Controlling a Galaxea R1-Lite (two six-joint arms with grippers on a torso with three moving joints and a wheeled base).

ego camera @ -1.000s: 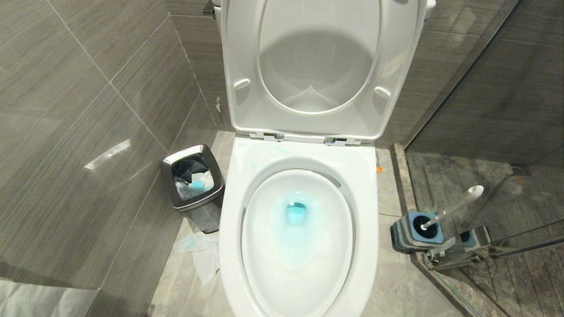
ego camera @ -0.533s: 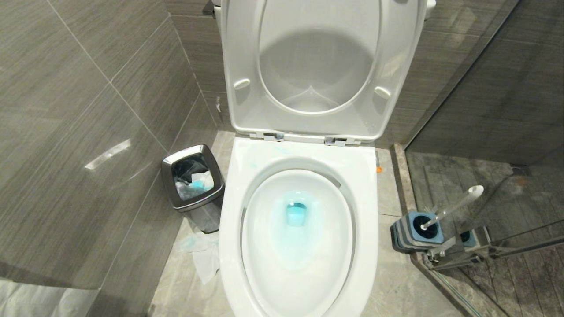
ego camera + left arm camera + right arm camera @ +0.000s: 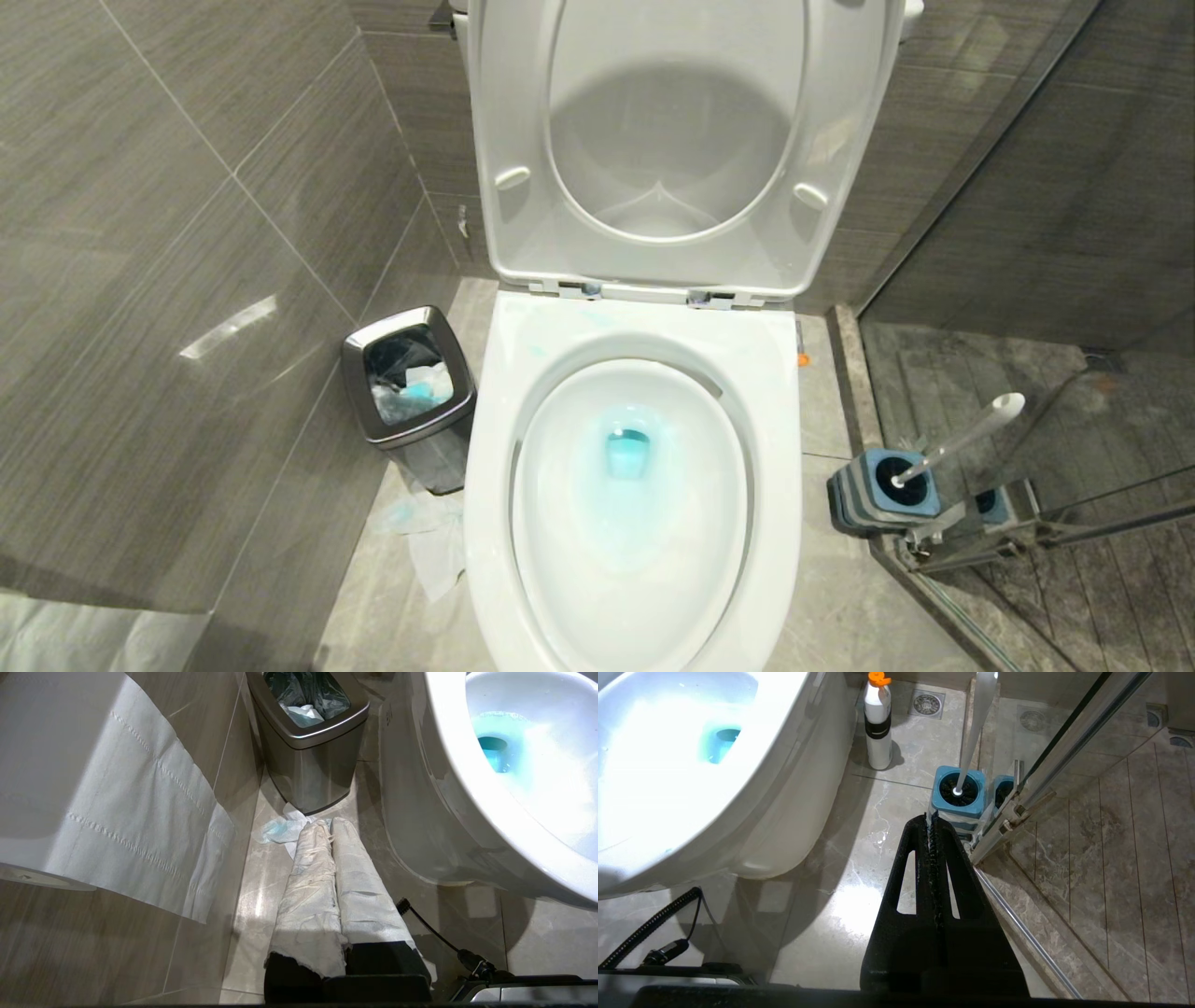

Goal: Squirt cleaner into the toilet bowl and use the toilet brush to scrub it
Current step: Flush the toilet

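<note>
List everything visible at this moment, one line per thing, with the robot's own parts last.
toilet bowl: one, white, centre, seat and lid raised
cleaner: turquoise, tinting water in the bowl
toilet brush: one, white handle, in blue-topped holder, floor right of toilet by glass partition
bottle: one, white with orange cap, upright on floor beside toilet
bin: one, steel, floor left of toilet, tissue inside
tissue: crumpled, blue-stained, floor before bin
toilet paper: white sheet hanging on left wall
left gripper: shut, paper-wrapped, low near bin
right gripper: shut, black, low near brush holder

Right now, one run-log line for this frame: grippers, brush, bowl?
left gripper: shut, empty, low by bin | right gripper: shut, empty, near holder | toilet brush: in holder | toilet bowl: seat up, blue cleaner in water
</note>
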